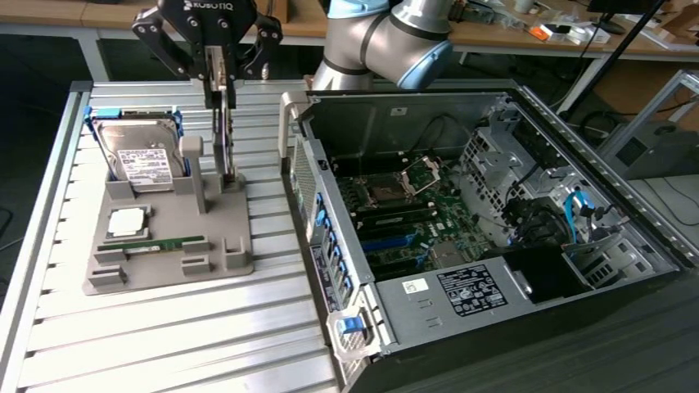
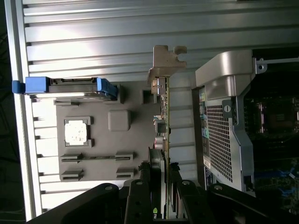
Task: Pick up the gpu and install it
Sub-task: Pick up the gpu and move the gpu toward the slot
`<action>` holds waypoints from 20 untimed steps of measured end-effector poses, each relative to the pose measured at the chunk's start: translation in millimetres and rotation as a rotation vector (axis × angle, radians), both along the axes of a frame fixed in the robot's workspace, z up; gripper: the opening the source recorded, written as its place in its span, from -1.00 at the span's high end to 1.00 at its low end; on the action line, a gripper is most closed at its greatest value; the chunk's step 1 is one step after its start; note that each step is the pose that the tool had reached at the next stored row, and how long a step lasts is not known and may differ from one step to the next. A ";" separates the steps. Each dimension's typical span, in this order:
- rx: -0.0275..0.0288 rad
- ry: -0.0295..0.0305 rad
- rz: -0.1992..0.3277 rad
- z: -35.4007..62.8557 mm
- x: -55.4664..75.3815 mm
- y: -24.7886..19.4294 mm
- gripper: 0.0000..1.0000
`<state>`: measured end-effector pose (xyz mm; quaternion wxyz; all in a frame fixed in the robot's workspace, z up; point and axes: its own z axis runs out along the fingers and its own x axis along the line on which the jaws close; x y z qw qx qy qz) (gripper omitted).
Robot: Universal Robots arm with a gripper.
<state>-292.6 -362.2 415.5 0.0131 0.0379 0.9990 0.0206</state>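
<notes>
Gripper (image 1: 222,82) pinching gpu (image 1: 228,139) between jaws; card upright at gray holder (image 1: 164,262), beside open computer case (image 1: 394,127).

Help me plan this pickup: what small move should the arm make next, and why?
Probably a short straight lift. The gripper appears closed on the top edge of the gpu, which stands upright with its lower edge in the grey holder. Rising vertically should free it without knocking the hard drive standing beside it.
</notes>
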 end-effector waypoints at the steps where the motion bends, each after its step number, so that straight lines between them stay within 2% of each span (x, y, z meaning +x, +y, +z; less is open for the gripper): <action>1: 0.0000 0.0000 0.000 0.3 0.0 0.0 0.47; 20: 0.0000 0.0000 0.000 8.8 0.0 0.0 0.47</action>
